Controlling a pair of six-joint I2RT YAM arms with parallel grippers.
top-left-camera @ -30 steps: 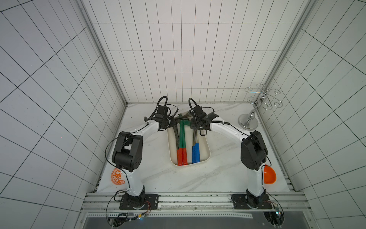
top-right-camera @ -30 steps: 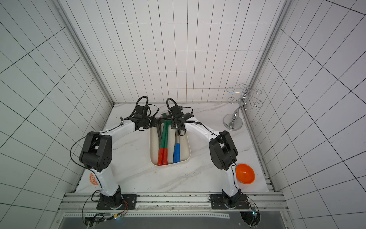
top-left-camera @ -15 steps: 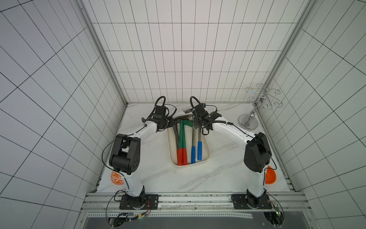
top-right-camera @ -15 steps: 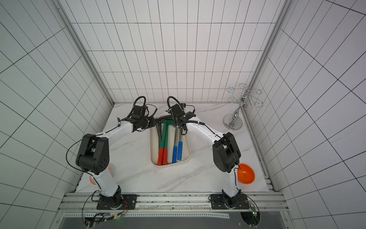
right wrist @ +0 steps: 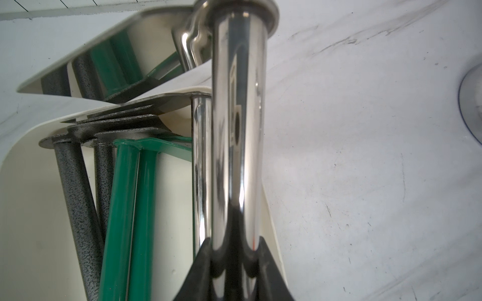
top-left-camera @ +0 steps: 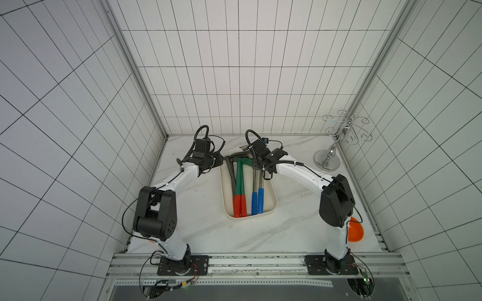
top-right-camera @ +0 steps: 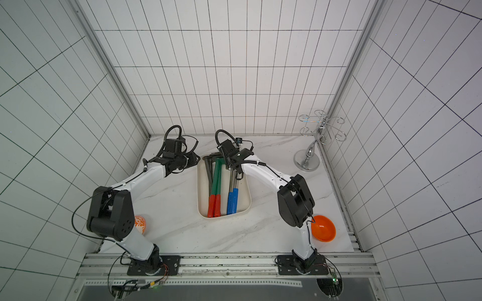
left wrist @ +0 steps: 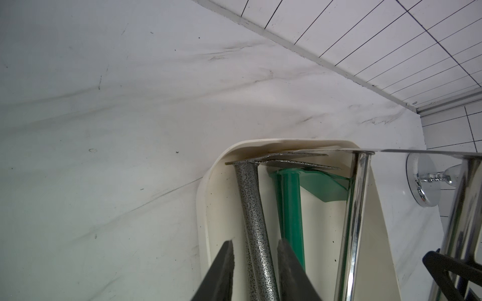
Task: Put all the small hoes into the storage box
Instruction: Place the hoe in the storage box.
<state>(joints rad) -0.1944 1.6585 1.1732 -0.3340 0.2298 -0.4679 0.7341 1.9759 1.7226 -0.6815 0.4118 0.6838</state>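
Note:
The cream storage box (top-left-camera: pixel 271 192) (top-right-camera: pixel 202 198) lies mid-table and holds grey, green and chrome hoes. My right gripper (right wrist: pixel 234 239) (top-left-camera: pixel 257 168) is shut on the shiny shaft of a chrome small hoe (right wrist: pixel 238 130). That hoe runs along the box's right side, with its mirror blade (right wrist: pixel 117 57) lifted above the far rim and its blue grip (top-left-camera: pixel 260 199) at the near end. My left gripper (left wrist: pixel 255 242) (top-left-camera: pixel 221 163) is open and straddles the speckled grey hoe shaft (left wrist: pixel 247 198) inside the box (left wrist: pixel 206 187), with a gap on each side.
A chrome hanger stand (top-left-camera: pixel 330 156) rises at the back right. An orange bowl (top-right-camera: pixel 323 228) sits behind the right arm's base, and an orange patterned object (top-right-camera: pixel 140 224) sits by the left arm's base. The tiled back wall runs close behind the box.
The left jaws have parted slightly off the grey shaft. The right gripper has shifted the chrome hoe a little back to the left, so its blue grip now lies closer to the other one.

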